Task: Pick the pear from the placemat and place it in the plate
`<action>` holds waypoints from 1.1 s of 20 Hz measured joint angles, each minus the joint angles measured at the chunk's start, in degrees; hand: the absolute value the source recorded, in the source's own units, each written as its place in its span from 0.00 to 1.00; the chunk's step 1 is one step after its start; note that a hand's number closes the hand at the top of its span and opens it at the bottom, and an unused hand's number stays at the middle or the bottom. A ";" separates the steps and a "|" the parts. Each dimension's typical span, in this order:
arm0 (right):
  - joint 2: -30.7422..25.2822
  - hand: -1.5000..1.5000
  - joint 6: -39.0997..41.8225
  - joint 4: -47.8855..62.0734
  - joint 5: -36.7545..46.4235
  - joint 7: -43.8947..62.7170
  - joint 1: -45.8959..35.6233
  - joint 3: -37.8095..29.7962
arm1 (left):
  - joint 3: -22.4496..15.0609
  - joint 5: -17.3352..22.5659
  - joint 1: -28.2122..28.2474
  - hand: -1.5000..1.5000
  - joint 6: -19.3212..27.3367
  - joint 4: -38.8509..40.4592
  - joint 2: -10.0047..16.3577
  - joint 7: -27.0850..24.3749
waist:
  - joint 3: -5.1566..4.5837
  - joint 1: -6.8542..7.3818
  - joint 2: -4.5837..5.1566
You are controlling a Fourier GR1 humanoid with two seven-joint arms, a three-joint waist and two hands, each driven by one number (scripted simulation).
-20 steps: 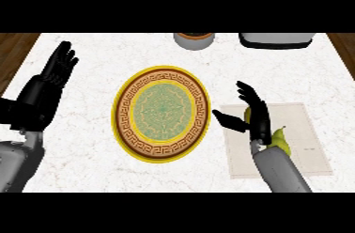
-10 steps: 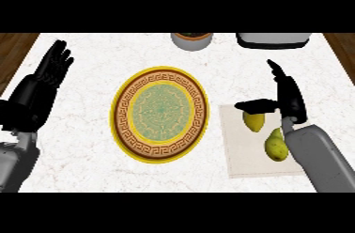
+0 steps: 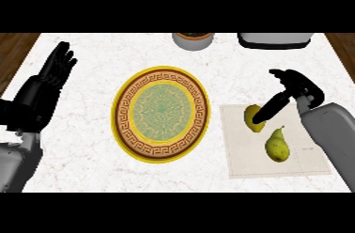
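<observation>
**Right robot hand on the mat, pear not yet lifted**

I see the right robot hand [image 3: 299, 89] open, its thumb reaching down across a yellow fruit [image 3: 252, 122] at the top of the mat [image 3: 305, 164]. The pear [image 3: 277, 146] lies free on the mat just below, stem up. The plate [image 3: 161, 70] sits left of the mat on the bench [image 3: 76, 147]. The left robot hand [image 3: 52, 77] rests open at the far left.

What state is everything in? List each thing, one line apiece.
left hand: open, resting at left, fingers up
right hand: open, over the yellow fruit
placemat: flat, under both fruits
plate: empty, lying flat
pear: lying on the placemat, not held
yellow fruit: on the placemat, partly hidden by the right hand
</observation>
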 measured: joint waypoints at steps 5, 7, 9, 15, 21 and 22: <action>-0.33 0.00 4.70 1.34 -5.45 3.22 -1.16 0.66 | 0.69 -0.18 -0.43 0.50 -0.45 -0.45 0.09 0.84 | 0.08 0.12 0.08; -0.64 0.00 5.70 2.59 -6.06 3.16 -1.09 1.19 | 0.59 -0.54 0.05 0.50 -0.76 -0.28 -0.51 -0.09 | 0.11 0.17 0.14; -0.18 0.00 6.10 3.89 -5.60 3.32 -1.26 2.22 | 0.71 -0.90 -0.40 0.50 -0.87 -0.39 -0.63 0.43 | 0.11 0.23 0.18; -1.55 0.00 7.83 7.11 -4.53 3.43 -0.52 4.47 | 1.76 -1.12 -0.24 0.50 -1.79 -0.32 -0.83 0.65 | 0.13 0.22 0.20; -2.03 0.00 9.30 9.05 -4.38 3.11 1.82 5.71 | 2.66 -1.56 -0.54 0.50 -2.26 -0.30 -1.42 1.32 | 0.16 0.01 0.19; -2.27 0.00 9.53 8.58 -4.54 3.24 2.28 5.64 | 2.94 -1.73 -0.86 0.50 -2.12 -0.65 -1.35 2.05 | 0.15 -0.05 0.16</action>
